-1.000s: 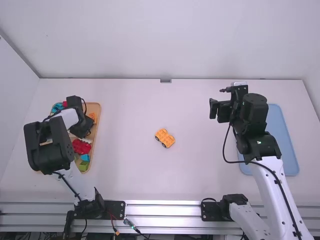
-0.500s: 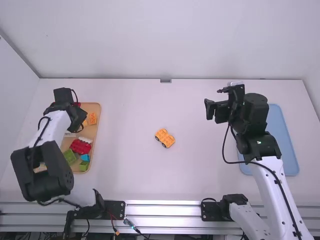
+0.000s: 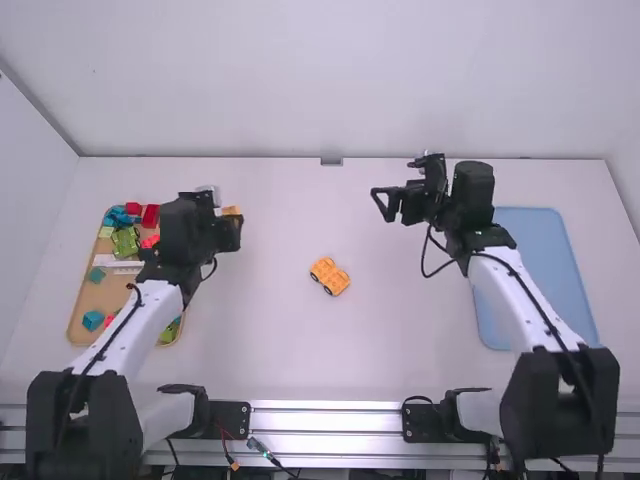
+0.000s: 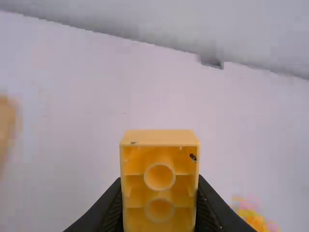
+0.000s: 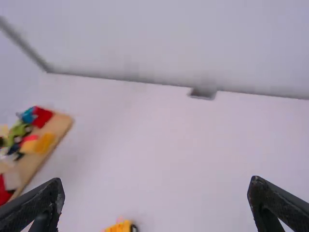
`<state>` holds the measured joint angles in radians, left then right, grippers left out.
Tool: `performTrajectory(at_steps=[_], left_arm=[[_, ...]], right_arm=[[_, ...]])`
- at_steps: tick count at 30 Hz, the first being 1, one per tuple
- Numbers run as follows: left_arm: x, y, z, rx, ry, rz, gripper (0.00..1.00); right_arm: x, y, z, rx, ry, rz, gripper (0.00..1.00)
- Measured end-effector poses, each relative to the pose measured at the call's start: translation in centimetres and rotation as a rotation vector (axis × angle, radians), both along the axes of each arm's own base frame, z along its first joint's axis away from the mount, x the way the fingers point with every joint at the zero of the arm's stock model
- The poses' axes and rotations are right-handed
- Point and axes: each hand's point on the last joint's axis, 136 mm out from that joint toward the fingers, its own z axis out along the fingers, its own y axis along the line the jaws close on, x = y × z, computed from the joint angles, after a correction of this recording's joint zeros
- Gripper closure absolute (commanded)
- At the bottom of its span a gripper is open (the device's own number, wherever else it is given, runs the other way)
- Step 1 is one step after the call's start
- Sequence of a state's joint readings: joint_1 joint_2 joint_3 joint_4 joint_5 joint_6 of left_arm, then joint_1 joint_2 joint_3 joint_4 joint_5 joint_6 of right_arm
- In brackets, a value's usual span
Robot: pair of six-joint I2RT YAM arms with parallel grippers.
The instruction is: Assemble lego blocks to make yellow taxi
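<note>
My left gripper [image 3: 232, 222] is above the table just right of the wooden tray, holding a yellow-orange block [image 3: 232, 210]. In the left wrist view the left gripper [image 4: 159, 212] is shut on that block [image 4: 160, 137], whose hollow underside with round tubes faces the camera. A yellow-orange car base with dark wheels [image 3: 329, 276] rests at the table's middle, and part of it [image 5: 119, 226] shows low in the right wrist view. My right gripper [image 3: 384, 204] is over the table to the right of and beyond the car base. Its fingers stand wide apart in the right wrist view [image 5: 157, 205], nothing between them.
The wooden tray [image 3: 78, 318] at the left holds many loose blocks, among them red [image 3: 150, 216], green [image 3: 125, 241] and blue [image 3: 93, 320] ones. A blue tray [image 3: 545, 260] lies at the right, partly behind the right arm. A wall rises along the far table edge.
The left arm has swung right, from over the wooden tray to beside it, carrying the yellow-orange block. The right gripper has shifted left. The car base has not moved.
</note>
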<state>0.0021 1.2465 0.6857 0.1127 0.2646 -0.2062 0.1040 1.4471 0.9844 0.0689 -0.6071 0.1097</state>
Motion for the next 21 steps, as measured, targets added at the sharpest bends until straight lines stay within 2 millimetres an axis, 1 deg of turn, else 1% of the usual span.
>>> performTrajectory(at_steps=[1, 2, 4, 5, 6, 7, 9, 10, 11, 15, 17, 18, 20, 21], left_arm=[[-0.7, -2.2, -0.2, 0.007, -0.018, -0.118, 0.98], [-0.9, -2.8, -0.2, 0.010, -0.024, -0.159, 0.98], [-2.3, -6.2, 0.1, 0.008, -0.073, -0.362, 0.98], [-2.4, -6.7, 0.4, 0.004, -0.085, -0.390, 0.98], [-2.6, -7.6, 1.0, -0.001, -0.121, -0.445, 0.98], [-3.0, -9.1, 2.4, -0.012, -0.201, -0.543, 0.98], [-3.1, -9.6, 2.9, -0.020, -0.232, -0.584, 0.98], [-3.5, -10.7, 3.9, -0.041, -0.294, -0.666, 0.98], [-3.5, -10.8, 3.9, -0.042, -0.297, -0.672, 0.98], [-4.2, -12.8, 5.6, -0.086, -0.426, -0.825, 0.98], [-4.3, -14.0, 6.0, -0.110, -0.474, -0.882, 0.98], [-4.3, -14.1, 5.9, -0.111, -0.475, -0.885, 0.98], [-4.4, -14.9, 5.9, -0.146, -0.485, -0.918, 0.98], [-4.4, -15.0, 5.9, -0.147, -0.485, -0.919, 0.98]], right_arm=[[0.1, 1.1, -0.4, 0.037, -0.006, 0.068, 0.01], [0.1, 1.4, -0.5, 0.048, -0.009, 0.094, 0.01], [-0.4, 3.4, -0.8, 0.114, -0.044, 0.253, 0.01], [-0.5, 3.6, -0.9, 0.123, -0.048, 0.277, 0.01], [-1.0, 4.4, -0.8, 0.156, -0.073, 0.355, 0.01], [-1.7, 5.3, -0.8, 0.200, -0.110, 0.463, 0.01], [-2.2, 5.8, -0.8, 0.230, -0.132, 0.531, 0.01], [-2.8, 6.2, -0.9, 0.267, -0.145, 0.606, 0.01], [-2.9, 6.2, -0.9, 0.272, -0.145, 0.612, 0.01], [-4.0, 7.0, -0.5, 0.332, -0.152, 0.720, 0.01], [-5.0, 7.8, 0.1, 0.349, -0.156, 0.778, 0.01], [-5.2, 8.0, 0.2, 0.351, -0.159, 0.789, 0.01], [-6.3, 9.0, 0.5, 0.362, -0.158, 0.847, 0.01], [-6.4, 9.1, 0.5, 0.363, -0.157, 0.850, 0.03]])
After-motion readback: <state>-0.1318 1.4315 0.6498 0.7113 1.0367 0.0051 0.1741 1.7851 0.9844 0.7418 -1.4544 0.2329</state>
